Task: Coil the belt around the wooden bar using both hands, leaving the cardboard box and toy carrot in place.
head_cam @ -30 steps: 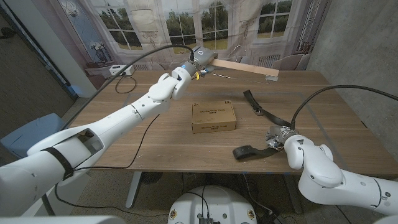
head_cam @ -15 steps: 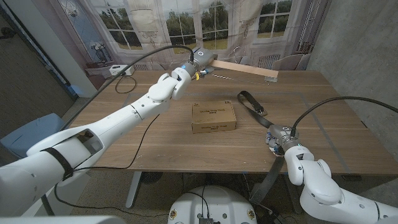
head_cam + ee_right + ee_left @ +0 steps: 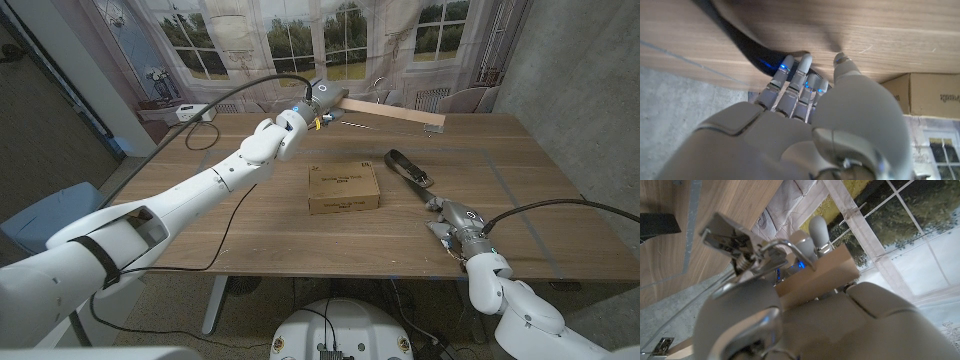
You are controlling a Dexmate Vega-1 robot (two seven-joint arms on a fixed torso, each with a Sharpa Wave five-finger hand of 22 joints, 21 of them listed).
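1. Landmark: the cardboard box (image 3: 343, 188) lies on the wooden table (image 3: 250, 225) near its middle.
2. Left hand (image 3: 318, 102): raised beyond the box toward the table's far edge, fingers wrapped around the near end of the wooden bar (image 3: 390, 112). The left wrist view confirms the bar (image 3: 817, 277) clasped in the fingers, with a metal clip (image 3: 742, 245) at the fingertips.
3. Wooden bar: held off the table, running from the left hand away to the box's far right.
4. Belt (image 3: 408, 170): dark strap on the table to the right of the box, running diagonally toward the right hand.
5. Right hand (image 3: 455, 228): low at the table's near edge, right of the box. In the right wrist view its fingers (image 3: 790, 82) are partly open, pressing on the belt (image 3: 752, 47).
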